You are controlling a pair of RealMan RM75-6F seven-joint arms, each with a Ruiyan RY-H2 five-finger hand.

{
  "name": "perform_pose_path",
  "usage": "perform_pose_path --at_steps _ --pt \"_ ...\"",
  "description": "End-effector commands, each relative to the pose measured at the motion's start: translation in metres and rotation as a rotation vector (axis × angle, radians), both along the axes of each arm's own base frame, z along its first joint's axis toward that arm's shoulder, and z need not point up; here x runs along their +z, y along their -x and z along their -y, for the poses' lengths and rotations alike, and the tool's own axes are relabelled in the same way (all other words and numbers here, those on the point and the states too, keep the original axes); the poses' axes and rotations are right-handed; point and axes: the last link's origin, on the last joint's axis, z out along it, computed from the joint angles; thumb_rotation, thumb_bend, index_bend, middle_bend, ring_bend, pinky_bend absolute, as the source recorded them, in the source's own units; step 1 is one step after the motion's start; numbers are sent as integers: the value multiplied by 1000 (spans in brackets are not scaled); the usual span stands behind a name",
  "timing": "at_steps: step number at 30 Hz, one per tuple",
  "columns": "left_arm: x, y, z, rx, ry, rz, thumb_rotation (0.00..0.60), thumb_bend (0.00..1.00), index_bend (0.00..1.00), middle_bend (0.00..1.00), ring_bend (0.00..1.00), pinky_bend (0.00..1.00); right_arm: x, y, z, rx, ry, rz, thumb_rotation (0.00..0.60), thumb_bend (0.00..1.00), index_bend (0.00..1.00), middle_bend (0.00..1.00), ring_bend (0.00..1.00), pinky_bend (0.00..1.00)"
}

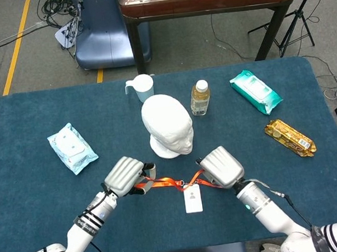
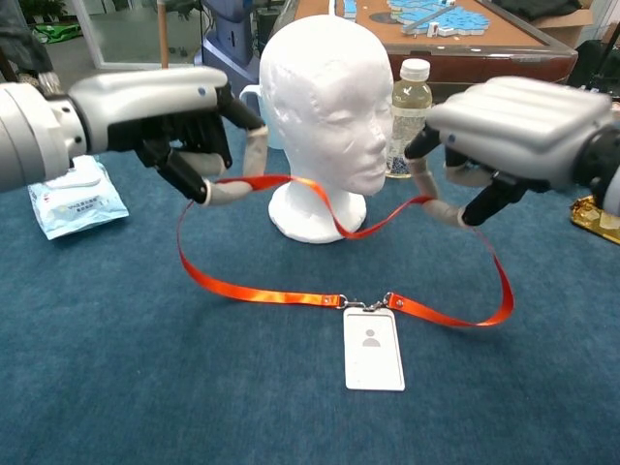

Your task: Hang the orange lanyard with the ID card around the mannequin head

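Note:
The white foam mannequin head (image 1: 168,126) (image 2: 329,116) stands upright at the table's middle, facing right. In front of it, both hands are raised and hold the orange lanyard (image 1: 166,182) (image 2: 262,290) as an open loop. My left hand (image 1: 125,175) (image 2: 170,111) pinches the strap at the left. My right hand (image 1: 221,167) (image 2: 513,126) pinches it at the right. The upper strap sags across the front of the mannequin's neck. The lower strap hangs down to the white ID card (image 1: 193,200) (image 2: 373,349), which lies flat on the blue table.
Behind the mannequin stand a clear bottle (image 1: 200,97) and a pale blue cup (image 1: 143,87). A teal wipes pack (image 1: 255,91) and a gold snack pack (image 1: 288,137) lie at the right. A light blue pack (image 1: 71,148) lies at the left.

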Motion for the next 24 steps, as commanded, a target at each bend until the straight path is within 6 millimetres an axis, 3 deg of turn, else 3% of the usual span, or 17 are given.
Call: perform_pose_path --at_steps 1,5,11,24 --pt "21 -14 4 -35 -38 34 600 435 588 1000 942 886 18 -2 -4 8 33 49 600 429 619 1000 1000 1000" --pt "47 -39 6 -83 -100 64 600 435 588 1000 942 885 46 -11 -3 21 87 110 600 429 621 1000 1000 1000" --pt "67 -63 -4 -82 -144 82 600 435 588 1000 942 886 70 -22 3 27 130 154 600 429 622 1000 1000 1000" --pt "92 -87 -37 -2 -232 116 600 435 589 1000 942 886 98 -38 37 -34 234 163 600 429 624 1000 1000 1000"
